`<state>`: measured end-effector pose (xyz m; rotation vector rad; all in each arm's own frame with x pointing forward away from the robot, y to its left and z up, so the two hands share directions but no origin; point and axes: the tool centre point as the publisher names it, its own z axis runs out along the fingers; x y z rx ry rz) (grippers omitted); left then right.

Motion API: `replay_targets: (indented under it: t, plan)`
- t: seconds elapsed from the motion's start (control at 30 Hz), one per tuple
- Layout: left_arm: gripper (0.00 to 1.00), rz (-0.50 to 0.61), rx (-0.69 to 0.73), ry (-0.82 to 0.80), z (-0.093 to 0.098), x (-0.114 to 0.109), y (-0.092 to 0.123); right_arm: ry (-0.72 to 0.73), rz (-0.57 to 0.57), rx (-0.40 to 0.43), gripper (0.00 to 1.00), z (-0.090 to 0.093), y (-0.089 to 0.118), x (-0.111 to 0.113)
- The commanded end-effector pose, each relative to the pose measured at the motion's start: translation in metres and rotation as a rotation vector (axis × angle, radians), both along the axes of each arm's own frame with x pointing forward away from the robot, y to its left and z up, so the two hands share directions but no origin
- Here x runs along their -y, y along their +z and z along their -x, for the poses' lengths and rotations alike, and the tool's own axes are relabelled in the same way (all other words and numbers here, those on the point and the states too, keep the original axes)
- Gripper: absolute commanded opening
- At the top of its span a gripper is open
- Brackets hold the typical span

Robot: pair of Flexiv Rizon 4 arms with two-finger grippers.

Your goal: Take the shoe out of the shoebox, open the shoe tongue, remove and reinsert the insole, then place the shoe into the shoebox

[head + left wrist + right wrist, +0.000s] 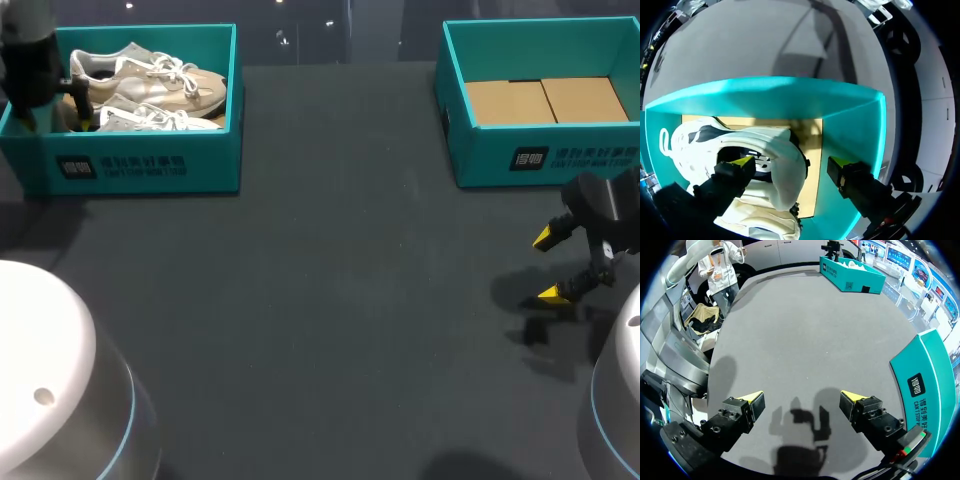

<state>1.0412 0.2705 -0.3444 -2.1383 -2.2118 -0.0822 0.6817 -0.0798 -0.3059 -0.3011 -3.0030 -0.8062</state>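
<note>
**Open gripper poised over sneaker heel in teal box**

A pair of white-and-beige lace-up sneakers (150, 85) lies in the teal cardboard shoebox (150, 165) at the far left of the dark grey worktop (330, 300). The left gripper (790, 162) stands open over one sneaker (777, 175), one yellow fingertip (742, 162) at its mouth. Black print marks the box front. The right gripper (802, 400), fingers spread, hovers above the worktop near a second teal cardboard box (540, 160).
</note>
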Motion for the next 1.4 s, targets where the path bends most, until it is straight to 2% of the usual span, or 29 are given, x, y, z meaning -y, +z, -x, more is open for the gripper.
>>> replay_targets:
  t: [0.03, 0.17, 0.33, 0.37, 0.4, 0.47, 0.53, 0.93, 1.13, 1.4]
  plan:
    - [0.89, -0.002, -0.011, 0.000, -0.005, -0.001, -0.007, -0.002, 0.003, 0.001, 1.00, 0.001, 0.000, -0.001]
    - [0.87, -0.008, -0.019, 0.001, -0.005, -0.002, -0.013, -0.002, 0.003, 0.001, 1.00, 0.001, 0.000, -0.001]
    - [0.80, -0.015, -0.029, 0.001, -0.002, -0.004, -0.017, -0.002, 0.003, 0.001, 1.00, 0.001, 0.000, -0.001]
    - [0.67, -0.017, -0.032, 0.000, -0.001, -0.005, -0.018, -0.002, 0.003, 0.001, 1.00, 0.001, 0.000, -0.001]
    - [0.47, -0.018, -0.033, 0.000, 0.000, -0.005, -0.019, -0.002, 0.003, 0.001, 1.00, 0.001, 0.000, -0.001]
    - [0.26, -0.022, -0.035, -0.001, 0.000, -0.006, -0.020, -0.002, 0.003, 0.001, 1.00, 0.001, 0.000, -0.001]
    - [0.00, -0.026, -0.036, -0.001, 0.001, -0.007, -0.021, -0.002, 0.003, 0.001, 1.00, 0.001, 0.000, -0.001]
    - [0.00, -0.026, -0.033, -0.015, 0.003, -0.015, -0.014, -0.002, 0.003, 0.001, 1.00, 0.001, 0.000, -0.001]
    - [0.00, -0.010, -0.015, -0.006, 0.002, -0.020, 0.003, -0.002, 0.003, 0.001, 1.00, 0.001, 0.000, -0.001]
    - [0.00, -0.004, 0.001, 0.024, -0.006, -0.023, 0.038, -0.002, 0.003, 0.001, 1.00, 0.001, 0.000, -0.001]
